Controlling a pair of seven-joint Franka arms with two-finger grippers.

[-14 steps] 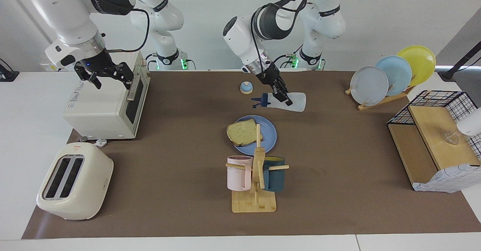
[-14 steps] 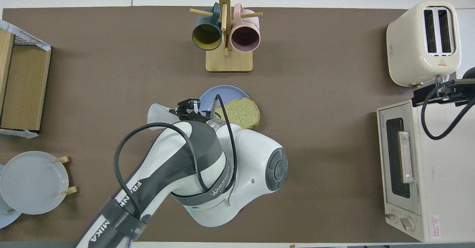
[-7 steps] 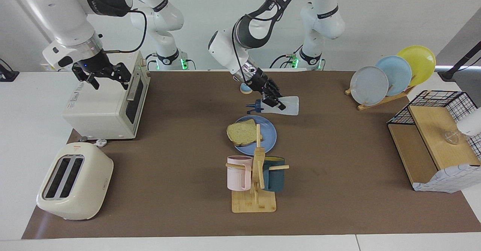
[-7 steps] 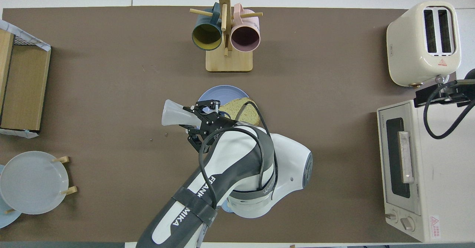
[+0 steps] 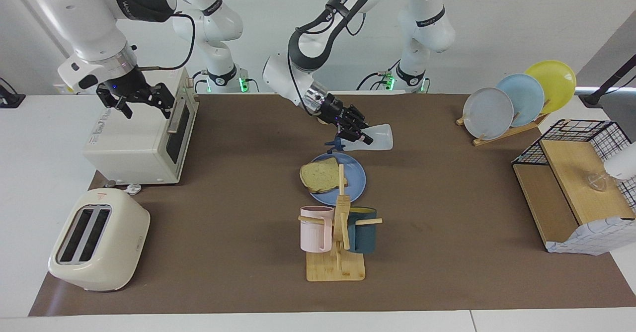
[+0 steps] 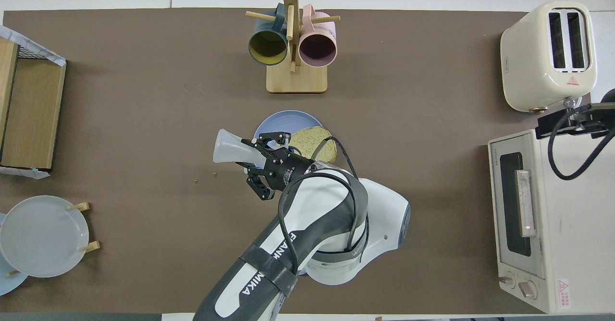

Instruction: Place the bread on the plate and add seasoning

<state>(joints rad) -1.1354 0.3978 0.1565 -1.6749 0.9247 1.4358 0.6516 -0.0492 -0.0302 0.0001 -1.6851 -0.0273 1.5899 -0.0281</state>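
**Seasoning bottle tipped over the plate in the left pincer**

Bench [image 5: 447, 252] spreads widest of all, covered by a brown mat. On its right arm's end sits a cream toaster oven [image 5: 141, 140], with a cream toaster [image 5: 97, 240] farther from the robots than the oven. At the left arm's end stands a wooden shelf with a black wire basket [image 5: 571, 178], and nearer to the robots than that shelf a wooden rack holds three upright plates [image 5: 519, 98].

In the middle, a wooden mug tree [image 5: 338, 237] carries a pink mug [image 5: 315, 227] and a dark teal mug [image 5: 362, 230]. Just nearer to the robots than the mug tree lies the plate [image 5: 355, 178], flat on the mat, with the bread [image 5: 320, 174] resting on it and overhanging its rim toward the right arm's end.

The right pincer [image 5: 144, 101] waits above the toaster oven, its fingers spread and holding nothing.

The left pincer [image 5: 358, 135] hangs over the plate's edge nearest the robots, its fingers closed around the seasoning [image 5: 370, 140]. The bottle lies almost sideways in the air, its wide base pointing toward the left arm's end and its dark cap [image 5: 337, 144] tilted downward over the plate, close to the bread.
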